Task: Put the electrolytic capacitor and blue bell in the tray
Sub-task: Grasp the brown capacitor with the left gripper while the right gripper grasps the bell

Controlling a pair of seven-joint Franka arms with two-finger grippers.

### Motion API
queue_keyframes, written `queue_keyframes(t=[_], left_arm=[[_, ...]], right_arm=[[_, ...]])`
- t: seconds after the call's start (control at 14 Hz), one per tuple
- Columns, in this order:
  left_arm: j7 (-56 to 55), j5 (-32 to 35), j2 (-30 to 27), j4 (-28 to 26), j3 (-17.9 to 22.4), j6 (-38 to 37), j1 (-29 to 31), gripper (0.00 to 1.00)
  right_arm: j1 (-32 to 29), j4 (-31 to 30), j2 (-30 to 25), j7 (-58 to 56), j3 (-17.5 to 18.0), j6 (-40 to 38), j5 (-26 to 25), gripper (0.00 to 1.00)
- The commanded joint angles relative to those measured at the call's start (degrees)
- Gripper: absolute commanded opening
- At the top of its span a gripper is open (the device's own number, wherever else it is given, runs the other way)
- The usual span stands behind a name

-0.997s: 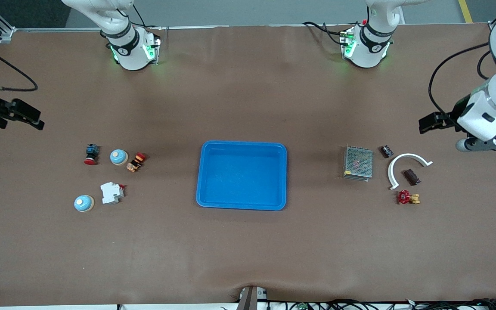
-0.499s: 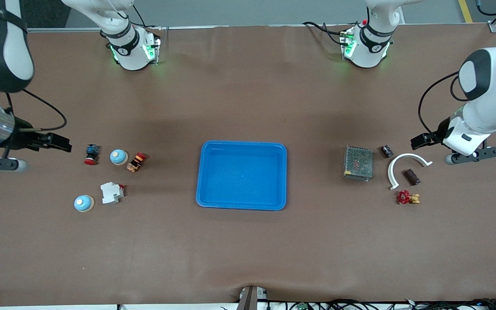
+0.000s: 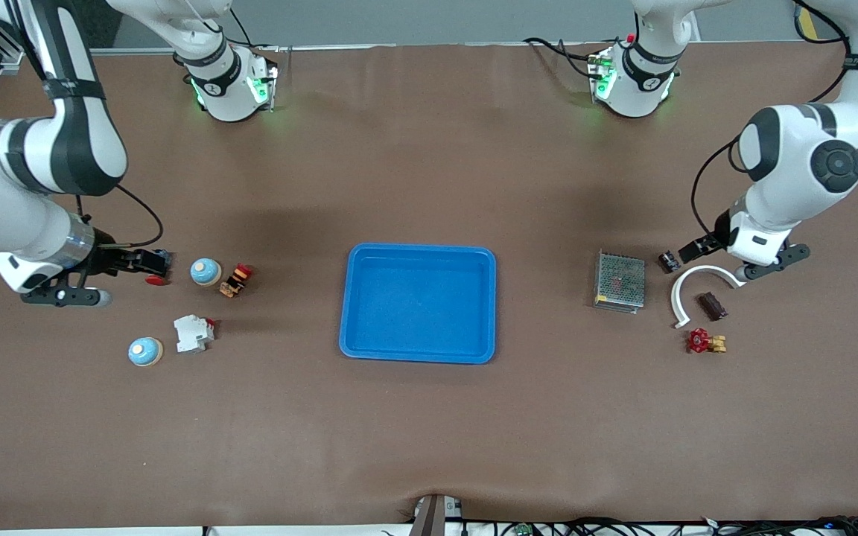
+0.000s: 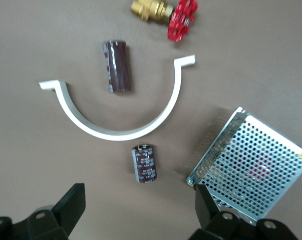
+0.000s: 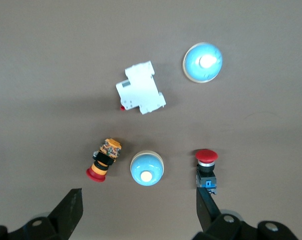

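The bright blue shallow plastic tray (image 3: 418, 303) sits mid-table, apparently empty. The left gripper (image 4: 140, 212), jaws wide, hangs over the small dark cylindrical capacitor (image 4: 145, 163) near the left arm's end. The right gripper (image 5: 139, 210), jaws wide, hangs over the light-blue domed bell (image 5: 146, 168).

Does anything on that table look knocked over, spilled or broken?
Nothing stands out. The tray sits square and holds nothing, and the small parts lie loose but whole in a cluster at each end of the table.
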Motion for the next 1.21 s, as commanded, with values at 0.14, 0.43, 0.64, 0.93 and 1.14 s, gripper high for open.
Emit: queue_keyframes(t=[0.14, 0.43, 0.64, 0.93, 1.14], left_arm=[[-2.64, -0.79, 5.91, -2.36, -0.25, 8.98, 0.14, 0.82], [-2.81, -0.79, 11.88, -3.42, -0.25, 17.77, 0.32, 0.79], [-2.81, -0.70, 13.65, -3.42, -0.16, 19.81, 0.32, 0.74], [-2.81, -0.70, 13.48, -3.51, -0.16, 19.63, 0.41, 0.03], [-2.72, -0.70, 11.29, -3.42, -0.24, 18.41, 0.32, 0.00]], right_arm=[[0.31, -4.91, 0.88, -0.93, 0.16, 3.82, -0.41, 1.00], [-0.13, -5.18, 5.00, -1.45, 0.07, 7.25, -0.67, 1.00], [-0.31, -5.18, 7.21, -2.25, 0.07, 8.05, -0.67, 1.00], [-0.31, -5.27, 9.14, -2.77, 0.07, 9.19, -0.94, 1.00], [-0.31, -5.79, 10.73, -3.56, 0.07, 10.07, -1.02, 1.00]])
